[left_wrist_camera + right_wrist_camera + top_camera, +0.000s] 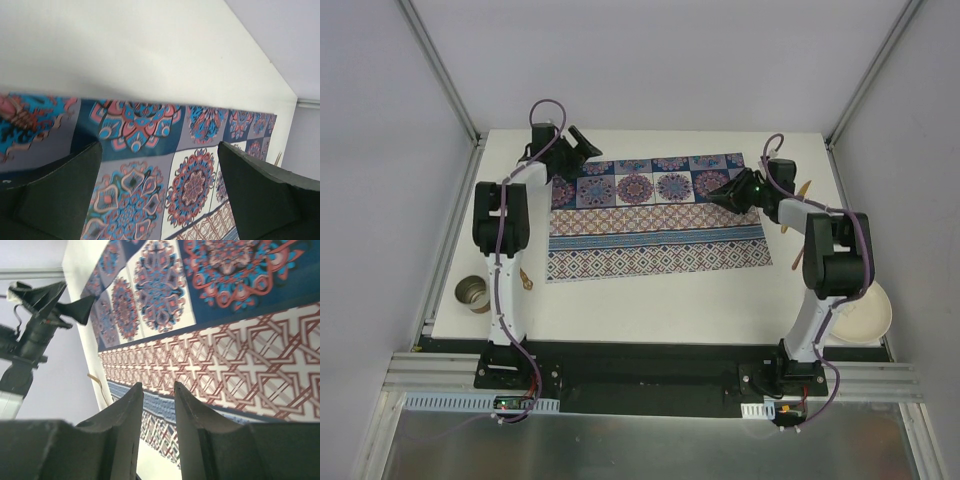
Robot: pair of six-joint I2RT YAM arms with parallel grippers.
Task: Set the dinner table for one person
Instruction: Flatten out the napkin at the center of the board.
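Observation:
The white dinner table point(650, 295) carries a blue-and-red patterned placemat point(655, 215) lying flat in its middle. My left gripper point(582, 150) is over the mat's far left corner. In the left wrist view it point(159, 150) is wide open and empty above the mat point(195, 180), with bare table point(125, 50) beyond. My right gripper point(718, 195) is at the mat's right edge. In the right wrist view it point(157, 386) has its jaws a narrow gap apart with nothing between them, just above the mat point(240, 340).
A cream bowl point(865, 315) sits at the near right corner. Wooden utensils point(802, 195) lie right of the mat. A tin can point(472, 293) and a small wooden utensil point(525, 278) are at the left edge. Frame rails and grey walls surround the table.

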